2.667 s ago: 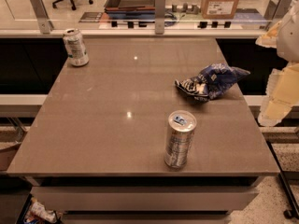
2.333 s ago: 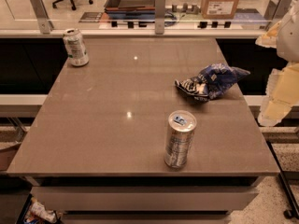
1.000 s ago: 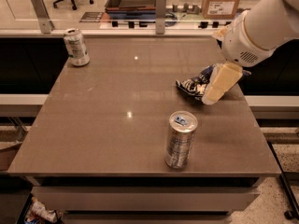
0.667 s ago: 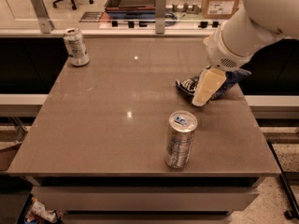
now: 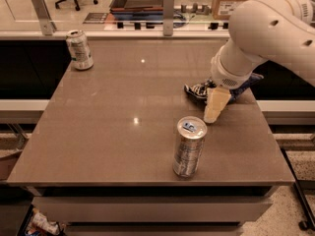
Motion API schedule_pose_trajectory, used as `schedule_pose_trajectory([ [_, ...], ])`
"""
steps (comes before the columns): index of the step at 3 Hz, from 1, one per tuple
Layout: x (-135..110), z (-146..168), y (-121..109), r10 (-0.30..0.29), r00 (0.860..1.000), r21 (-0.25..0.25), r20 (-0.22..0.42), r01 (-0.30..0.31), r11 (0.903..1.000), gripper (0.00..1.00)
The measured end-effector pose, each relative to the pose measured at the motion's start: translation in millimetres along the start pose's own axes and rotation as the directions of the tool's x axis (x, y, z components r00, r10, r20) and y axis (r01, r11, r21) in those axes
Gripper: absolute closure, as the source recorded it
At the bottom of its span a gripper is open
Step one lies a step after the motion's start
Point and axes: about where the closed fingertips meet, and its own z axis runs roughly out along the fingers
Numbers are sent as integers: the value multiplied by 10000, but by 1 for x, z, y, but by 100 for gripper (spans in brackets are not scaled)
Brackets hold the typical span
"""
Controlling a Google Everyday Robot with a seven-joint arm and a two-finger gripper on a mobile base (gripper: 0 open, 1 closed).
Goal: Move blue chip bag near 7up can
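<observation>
Camera view
Change: arm (image 5: pixel 266 28) has swung in from the right edge; gripper (image 5: pixel 216 104) is now low at the front of the blue chip bag (image 5: pixel 198 89), hiding much of it.
Gripper state: almost fully open.
Bag location: right side of table (image 5: pixel 113 132), unmoved, well apart from the 7up can (image 5: pixel 79 49) at the far-left corner.
Meaning: probably the approach to grasp; carry not begun.
Count: one bag, one 7up can, one slim silver can (image 5: pixel 188 146), one gripper.

A slim silver can (image 5: pixel 188 146) stands on the tabletop (image 5: pixel 113 132) near its front edge, just beside the end effector (image 5: pixel 214 113).
</observation>
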Motion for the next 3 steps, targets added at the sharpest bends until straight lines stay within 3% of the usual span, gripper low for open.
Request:
schedule_pose_trajectory([
  [1,0,0,0,-13,10000,-2,-6,13,10000,18],
  [3,-1,-1,1,-35,10000,6,-16,35,10000,64],
])
